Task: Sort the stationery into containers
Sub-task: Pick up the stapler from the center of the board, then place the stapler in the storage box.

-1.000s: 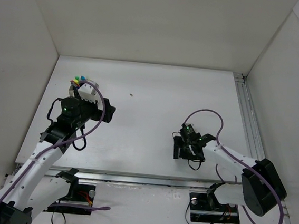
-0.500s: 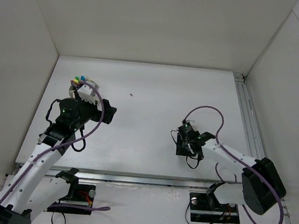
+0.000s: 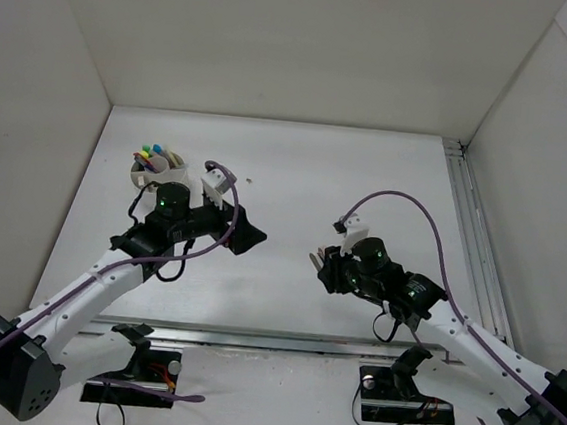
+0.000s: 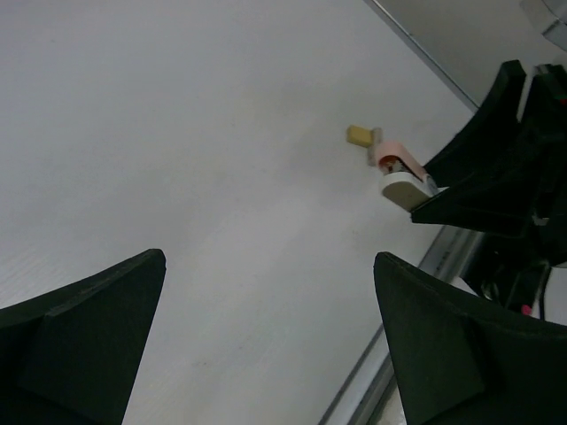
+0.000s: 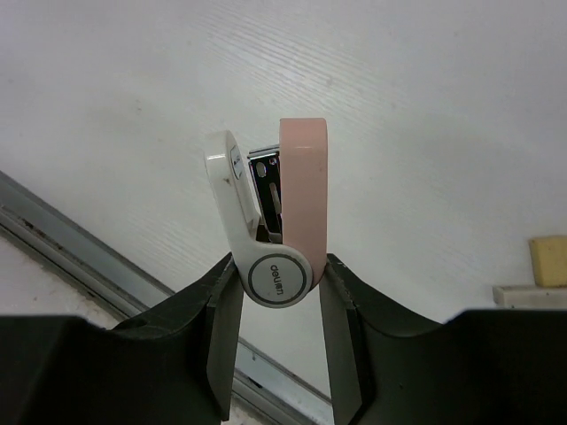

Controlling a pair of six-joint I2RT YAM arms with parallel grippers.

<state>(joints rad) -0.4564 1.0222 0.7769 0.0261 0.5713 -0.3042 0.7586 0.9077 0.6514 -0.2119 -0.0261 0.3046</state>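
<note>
My right gripper (image 5: 277, 283) is shut on the hinge end of a pink and white stapler (image 5: 275, 204), which is held off the table and points away from the camera. In the top view this gripper (image 3: 320, 266) is near the table's front, right of centre. A small tan eraser block (image 5: 549, 261) lies on the table beside it, with a pale stick (image 5: 529, 295) just below the block. The round white tub (image 3: 172, 169) stands at the back left with several highlighters (image 3: 152, 150) upright in it. My left gripper (image 3: 246, 237) hangs open and empty, facing the stapler (image 4: 394, 168) and the eraser block (image 4: 358, 135).
A metal rail (image 3: 468, 230) runs along the table's right side and another (image 5: 80, 257) along the front edge. White walls enclose the table on three sides. A tiny speck (image 3: 249, 180) lies near the back centre.
The right gripper has shut on the stapler and the arm has reached left. The left arm has swung right, away from the tub, with its gripper still open.
</note>
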